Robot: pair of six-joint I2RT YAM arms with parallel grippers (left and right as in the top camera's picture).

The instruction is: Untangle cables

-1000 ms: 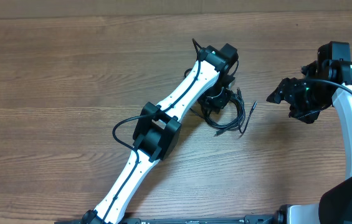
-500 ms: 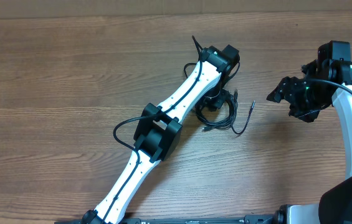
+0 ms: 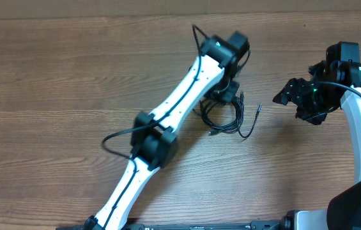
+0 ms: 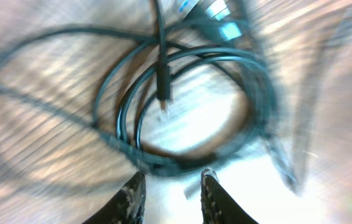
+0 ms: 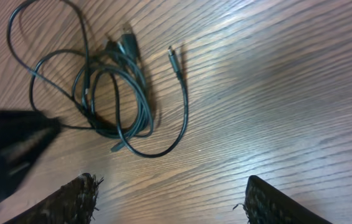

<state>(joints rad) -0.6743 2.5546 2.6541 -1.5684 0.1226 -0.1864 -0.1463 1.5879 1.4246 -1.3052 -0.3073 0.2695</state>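
Cables (image 3: pixel 226 120): thin black cords lying in a loose tangled coil on the wooden table (image 3: pixel 65 70), right of centre and toward the far side. In the overhead view the coil sits partly beneath the wrist end of the left arm (image 3: pixel 180 102), which reaches diagonally from the near edge. One cord runs out of the coil to the right in an open curve and ends in a small plug (image 3: pixel 260 107) that lies clear of the rest, pointing toward the far side.

The left gripper (image 4: pixel 171 194) is poised right over the coil. Its jaws stand narrowly apart and no cord is seen between them. The bundled strands cross just beyond the fingertips (image 4: pixel 133 190); motion blur hides whether the tips touch them. In the same view a dark plug end (image 4: pixel 162 93) crosses the coil's opening, and pale connectors (image 4: pixel 216 14) show at the far edge.

The right gripper (image 5: pixel 172 200) is well to the right of the cables, with its jaws spread wide and nothing between them. Its wrist camera shows several overlapping loops, a cluster of plugs (image 5: pixel 124 42) at the far side of the tangle, and the lone plug beside it. A dark blurred shape (image 5: pixel 7 146) fills that view's left edge.
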